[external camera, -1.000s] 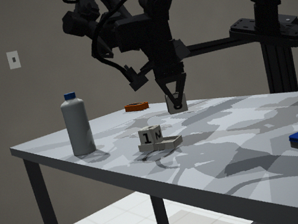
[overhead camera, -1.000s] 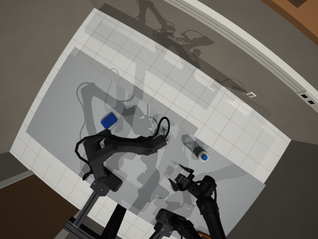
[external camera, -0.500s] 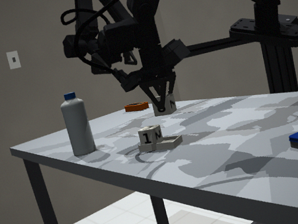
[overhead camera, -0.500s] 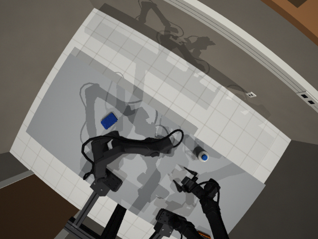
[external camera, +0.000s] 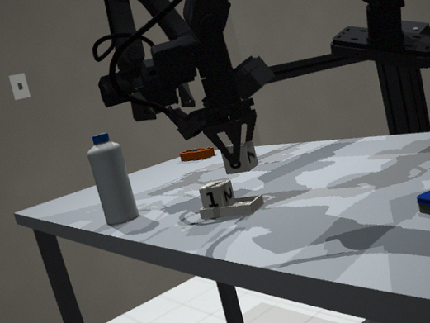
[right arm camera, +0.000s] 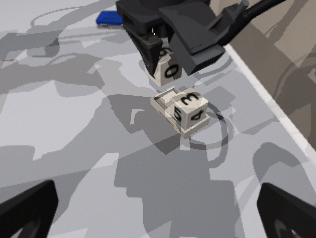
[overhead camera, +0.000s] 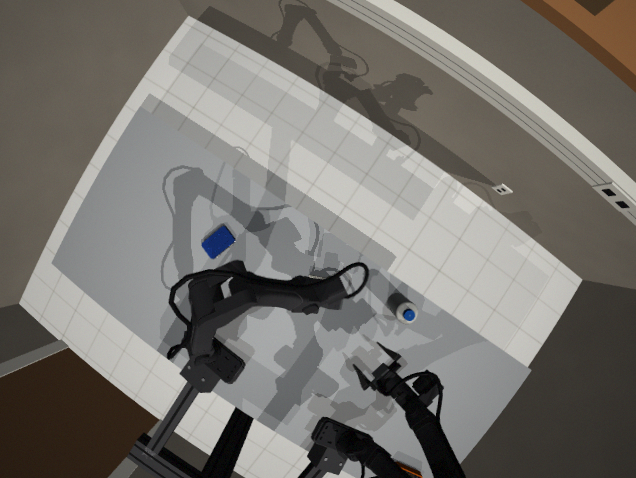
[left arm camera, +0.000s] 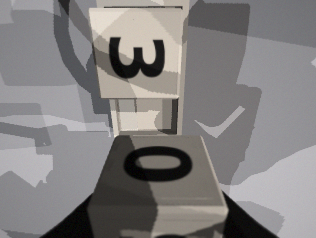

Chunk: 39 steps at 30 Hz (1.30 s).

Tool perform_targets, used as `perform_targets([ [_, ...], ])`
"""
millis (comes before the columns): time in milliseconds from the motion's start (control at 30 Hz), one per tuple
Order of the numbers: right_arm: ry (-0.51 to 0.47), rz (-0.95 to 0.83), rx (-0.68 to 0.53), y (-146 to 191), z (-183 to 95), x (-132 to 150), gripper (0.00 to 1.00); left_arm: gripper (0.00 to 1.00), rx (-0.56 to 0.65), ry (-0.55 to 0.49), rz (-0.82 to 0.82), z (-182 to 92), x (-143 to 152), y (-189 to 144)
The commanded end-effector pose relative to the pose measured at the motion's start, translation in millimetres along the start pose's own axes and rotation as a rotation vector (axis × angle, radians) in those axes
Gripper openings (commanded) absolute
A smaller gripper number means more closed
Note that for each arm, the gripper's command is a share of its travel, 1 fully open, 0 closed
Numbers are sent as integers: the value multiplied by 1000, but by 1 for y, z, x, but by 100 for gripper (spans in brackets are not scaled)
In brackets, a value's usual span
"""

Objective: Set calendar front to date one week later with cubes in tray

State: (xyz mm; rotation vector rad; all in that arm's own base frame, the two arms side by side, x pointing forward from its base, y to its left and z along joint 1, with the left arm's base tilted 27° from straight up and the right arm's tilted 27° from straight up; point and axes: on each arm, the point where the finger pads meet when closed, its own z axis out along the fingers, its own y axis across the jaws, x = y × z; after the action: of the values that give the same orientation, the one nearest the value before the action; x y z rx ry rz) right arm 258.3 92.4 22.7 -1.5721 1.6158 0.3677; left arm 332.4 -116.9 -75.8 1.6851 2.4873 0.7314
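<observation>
I have the left pincer (external camera: 242, 153) (left arm camera: 158, 190) (right arm camera: 162, 67) clamped on a pale, off-white cube with black digits (external camera: 249, 160) (left arm camera: 158, 175) (right arm camera: 167, 72), a finger on each of two opposite faces. A 0 shows on the side toward its wrist camera. The right pincer (overhead camera: 367, 354) (external camera: 167, 110) (right arm camera: 158, 191) stands wide apart with nothing between its fingers.

Ahead of my clamped fingers, in the wrist view, is the shallow, off-white rectangular tray (external camera: 253, 204) (left arm camera: 115, 120) (right arm camera: 161, 111). Its vacant half is nearer the pincer; a second off-white cube with black digits (external camera: 216, 196) (left arm camera: 140, 55) (right arm camera: 190, 107) occupies the farther half, 3 uppermost.

I'd expect the held block to be light and stiff, so a modest squeeze should do and it won't deform. Its smooth flat faces could still slip or pivot if I pinch near an edge. I want the pads square across opposite faces, centred side to side and fairly high, leaving the lower part free to enter the tray. The rim is low but could catch a tilted corner, and a finger could nudge the neighbouring block. I can't confirm the month side from here, so I'd check the digit's facing before lowering it level.
</observation>
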Motion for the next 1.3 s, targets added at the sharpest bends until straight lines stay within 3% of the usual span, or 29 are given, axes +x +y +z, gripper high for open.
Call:
perform_targets([
  [0, -97, -62, 18, -2, -1, -10, 100, 40, -25, -35, -3, 5, -12, 8],
  [267, -76, 9, 26, 2, -7, 2, 100, 40, -18, -35, -3, 25, -12, 7],
  [567, 34, 116, -43, 10, 2, 1, 100, 40, -13, -32, -4, 34, -12, 6],
  [733, 204, 266, -137, 36, 14, 0, 100, 40, -1, -17, 4, 36, -12, 4],
  [933, 356, 304, -199, 64, 24, -16, 100, 40, -1, -17, 4, 37, -14, 5],
  [1267, 355, 236, -231, 75, 32, -36, 100, 40, -1, -17, 4, 38, -14, 5],
])
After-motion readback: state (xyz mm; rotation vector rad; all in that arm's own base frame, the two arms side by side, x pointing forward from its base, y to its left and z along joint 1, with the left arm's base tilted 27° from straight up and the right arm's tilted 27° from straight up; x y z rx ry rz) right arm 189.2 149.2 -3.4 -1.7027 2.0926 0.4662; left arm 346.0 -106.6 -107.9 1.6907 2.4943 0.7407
